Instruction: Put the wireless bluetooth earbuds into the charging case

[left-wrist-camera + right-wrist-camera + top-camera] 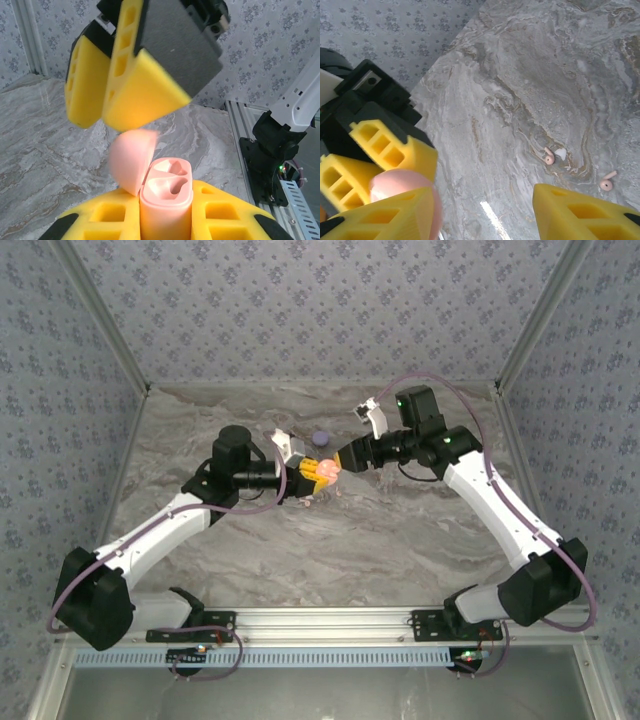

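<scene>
The pink charging case (166, 200) stands upright, pinched between the fingers of the left claw (312, 473) and held above the middle of the counter (530, 75). Its domed lid (131, 161) hangs open to one side, and both moulded sockets inside are bare. The right claw (342, 460) hovers at the lid with its fingers spread; whether it touches the lid I cannot tell. A round lilac case (320, 438) sits nearer the counter's far edge. The counter is grey marbled stone, and the walls (320, 300) are papered in a small floral print. Two whitish-pink earbuds (549, 158) (607, 184) lie apart on the counter: tiny, short-stemmed, round-headed.
</scene>
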